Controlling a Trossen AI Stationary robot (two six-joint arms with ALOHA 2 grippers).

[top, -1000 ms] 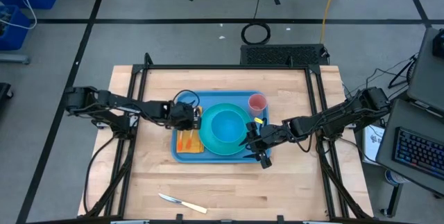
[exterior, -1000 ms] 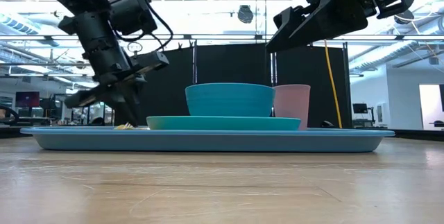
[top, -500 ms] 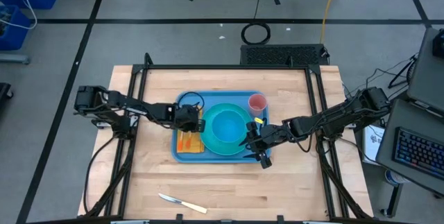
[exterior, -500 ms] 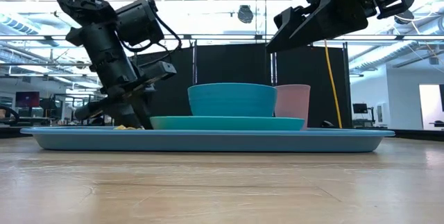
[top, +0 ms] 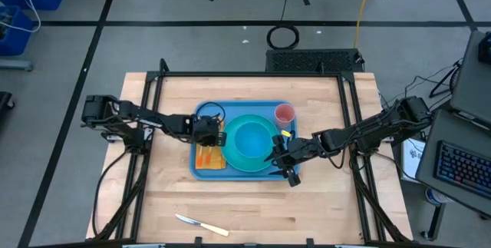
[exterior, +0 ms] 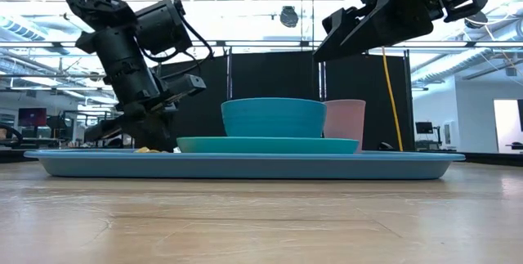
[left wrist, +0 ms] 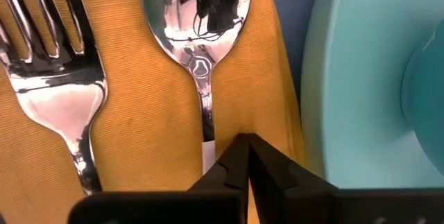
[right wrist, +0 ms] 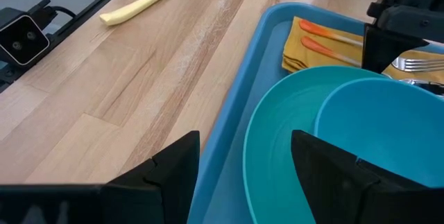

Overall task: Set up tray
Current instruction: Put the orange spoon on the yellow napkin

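Blue plastic tray (top: 198, 173) sits mid-bench on the pale wood bench (top: 253, 217), long side running L-R in the high view. On it: round turquoise plate (top: 230, 156) w/ a turquoise bowl (top: 253, 137) in the centre, pink cup (top: 285, 113) at the far right corner, orange napkin (top: 207, 156) along the left side.

Napkin carries a fork (left wrist: 59, 92) and a spoon (left wrist: 198, 26) side by side, orange handles showing in the right wrist view. Plate edge lies just beside the napkin.

Left pincer (left wrist: 243, 151) is down over the napkin, fingers shut tight together, tips right at the spoon's neck; can't tell if they touch it, nothing seen gripped between them. In the low view it's at the tray's left end, tilted, tip near tray floor.

Right pincer (right wrist: 243, 158) hangs above the tray's near right edge, by the plate rim, fingers about half open, holding nothing. Low view shows it well above bowl and cup.

Knife (top: 201, 224) w/ a yellow handle lies on bare wood near the front edge of the bench, well apart from the tray, blade pointing left in the high view.

Off-bench: keyboard (top: 460, 173) at right, blue bins (top: 23, 6) on the floor top left, cable coil (top: 283, 36) on the floor behind the bench.
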